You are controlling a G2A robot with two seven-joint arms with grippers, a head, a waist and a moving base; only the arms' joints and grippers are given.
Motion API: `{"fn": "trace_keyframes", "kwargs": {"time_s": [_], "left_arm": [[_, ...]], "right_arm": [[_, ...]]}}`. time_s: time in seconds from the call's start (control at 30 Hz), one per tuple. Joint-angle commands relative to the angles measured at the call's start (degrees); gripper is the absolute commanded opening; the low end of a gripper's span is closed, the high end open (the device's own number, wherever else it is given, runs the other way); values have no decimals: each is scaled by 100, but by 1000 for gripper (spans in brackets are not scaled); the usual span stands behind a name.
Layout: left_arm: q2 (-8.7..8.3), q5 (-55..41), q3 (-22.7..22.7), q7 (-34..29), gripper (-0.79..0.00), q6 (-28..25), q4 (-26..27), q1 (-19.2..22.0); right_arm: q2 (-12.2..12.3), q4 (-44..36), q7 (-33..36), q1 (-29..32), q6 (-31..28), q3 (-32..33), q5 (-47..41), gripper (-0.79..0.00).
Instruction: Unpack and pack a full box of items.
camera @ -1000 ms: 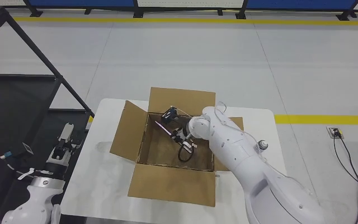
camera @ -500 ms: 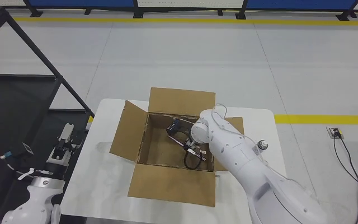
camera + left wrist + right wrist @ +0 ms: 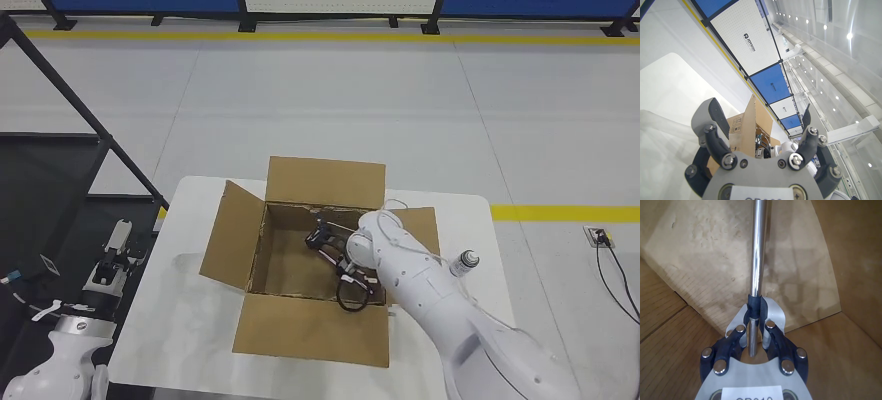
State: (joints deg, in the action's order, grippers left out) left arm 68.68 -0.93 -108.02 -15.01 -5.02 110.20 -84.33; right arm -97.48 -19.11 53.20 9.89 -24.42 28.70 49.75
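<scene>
An open cardboard box [image 3: 325, 180] stands on the white table [image 3: 180, 310] with its flaps spread. My right gripper [image 3: 320, 240] is down inside it, over the near right part of the floor. In the right wrist view this gripper [image 3: 755, 311] is starting to open around a shiny metal rod [image 3: 757, 256], its dark pads [image 3: 763, 308] on either side of the rod close to one end. The rod runs away over the box's brown floor [image 3: 696, 256]. My left gripper [image 3: 761, 113] is open and holds nothing; it sits off the table's left edge [image 3: 118, 240], with the box [image 3: 748, 121] ahead of it.
A black metal frame [image 3: 80, 110] slants past the table's left side. A small white object with a dark top [image 3: 462, 262] is right of the box, beside the right arm. The box's walls stand close around the right gripper. A yellow line [image 3: 570, 212] marks the floor.
The right gripper has moved with the rod from the box's far wall toward the near right and lower into the box. The box has shifted slightly. The left arm has kept still.
</scene>
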Motion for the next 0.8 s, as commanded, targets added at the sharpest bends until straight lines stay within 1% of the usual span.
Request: {"fn": "trace_keyframes", "kwargs": {"time_s": [0.0, 0.13, 0.27, 0.4, 0.77], "left_arm": [[0, 0, 0, 0, 0, 0, 0, 0], [0, 0, 0, 0, 0, 0, 0, 0], [0, 0, 0, 0, 0, 0, 0, 0], [0, 0, 0, 0, 0, 0, 0, 0], [0, 0, 0, 0, 0, 0, 0, 0]], "right_arm": [[-13, -4, 14, 12, 37, 3, 14, -536], [-40, -8, 12, 22, 81, 12, 45, -517], [-68, -15, -26, 34, 125, 23, 73, -517], [-95, 4, -120, 50, 187, 36, 107, -542], [-200, 135, -149, 99, 265, 42, 188, -557]]}}
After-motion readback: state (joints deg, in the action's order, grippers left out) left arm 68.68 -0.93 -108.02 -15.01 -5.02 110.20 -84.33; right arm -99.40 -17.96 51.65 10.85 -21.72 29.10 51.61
